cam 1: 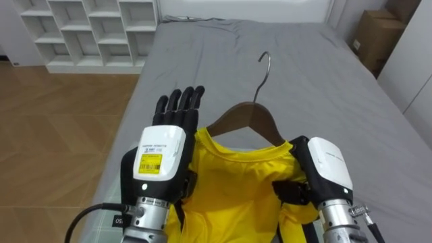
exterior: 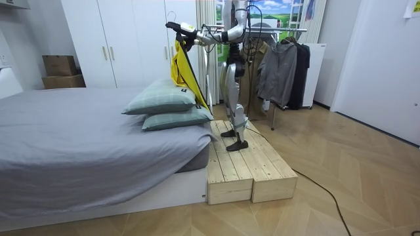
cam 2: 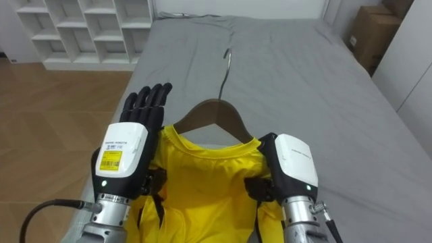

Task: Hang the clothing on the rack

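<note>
Robot stands upright with both elbows bent and forearms extended forward below shoulder height, reaching toward the room view's left. Left hand (cam 1: 160, 150) sits at the lower left of the eye views, back of hand upward, wrist straight in line with the forearm. Its fingers (cam 1: 181, 101) are straight, held close together and point ahead, away from the body. Right hand (cam 1: 327, 162) sits at the lower right, level with the left and apart from it, back of hand upward, wrist in line with the forearm. Forearms run roughly parallel.
</note>
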Available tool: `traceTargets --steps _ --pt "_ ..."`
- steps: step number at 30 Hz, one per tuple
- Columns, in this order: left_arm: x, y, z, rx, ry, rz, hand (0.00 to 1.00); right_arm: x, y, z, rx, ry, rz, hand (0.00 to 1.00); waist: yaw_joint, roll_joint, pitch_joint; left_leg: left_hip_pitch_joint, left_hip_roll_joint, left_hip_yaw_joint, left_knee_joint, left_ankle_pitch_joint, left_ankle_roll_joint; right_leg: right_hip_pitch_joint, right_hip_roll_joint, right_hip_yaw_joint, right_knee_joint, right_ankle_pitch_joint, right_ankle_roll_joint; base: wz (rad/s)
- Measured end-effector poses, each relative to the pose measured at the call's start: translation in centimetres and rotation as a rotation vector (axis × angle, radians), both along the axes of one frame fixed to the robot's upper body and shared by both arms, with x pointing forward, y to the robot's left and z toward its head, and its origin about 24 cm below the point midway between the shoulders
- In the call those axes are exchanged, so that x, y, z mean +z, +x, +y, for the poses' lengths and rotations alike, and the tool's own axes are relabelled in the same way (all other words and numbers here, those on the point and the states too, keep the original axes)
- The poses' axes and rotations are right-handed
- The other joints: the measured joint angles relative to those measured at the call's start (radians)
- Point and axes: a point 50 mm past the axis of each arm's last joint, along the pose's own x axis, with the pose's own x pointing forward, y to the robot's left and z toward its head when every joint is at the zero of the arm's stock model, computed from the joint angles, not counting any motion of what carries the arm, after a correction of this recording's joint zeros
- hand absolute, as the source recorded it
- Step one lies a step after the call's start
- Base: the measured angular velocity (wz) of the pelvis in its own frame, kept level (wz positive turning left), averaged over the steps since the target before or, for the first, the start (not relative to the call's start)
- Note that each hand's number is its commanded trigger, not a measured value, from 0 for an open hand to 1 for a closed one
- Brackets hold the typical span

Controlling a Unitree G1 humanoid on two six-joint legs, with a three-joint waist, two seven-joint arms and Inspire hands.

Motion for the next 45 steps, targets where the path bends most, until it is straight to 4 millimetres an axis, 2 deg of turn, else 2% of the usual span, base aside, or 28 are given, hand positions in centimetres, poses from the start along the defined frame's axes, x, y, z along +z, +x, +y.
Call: traceTargets --steps 21,28,35,45 --pt "-0.4 -0.2 0.5 0.008 -0.005 0.036 0.0 0.0 0.0 -0.2 -0.009 0.021 0.0 1.0 -0.001 0.0 -0.0005 0.0 0.0 -0.004 0.001 0.0 0.0 0.002 -0.003 -0.01 0.0 0.0 0.0 0.0" --pt "-0.2 -0.1 0.9 0.002 -0.025 0.031 0.0 0.5 0.2 -1.4 -0.054 0.037 -0.021 1.0 0.0 -0.003 -0.0012 -0.001 -0.001 -0.005 0.001 0.0 0.0 0.003 -0.004 -0.01 0.001 0.0 0.0 0.0" --pt "0.0 0.0 1.8 0.024 -0.034 0.026 0.0 1.6 0.9 -2.8 -0.114 0.046 -0.078 1.0 -0.001 -0.004 -0.0012 -0.006 -0.001 -0.005 0.001 0.0 0.0 -0.002 -0.003 -0.01 0.0 0.0 0.0 0.0" --pt "0.0 0.1 3.9 0.11 -0.036 0.021 0.0 1.8 1.0 -3.1 -0.137 0.048 -0.099 1.0 0.003 0.001 -0.0036 -0.007 0.0 -0.003 0.001 0.0 0.0 -0.002 -0.002 -0.012 -0.003 0.0 0.0 0.0"
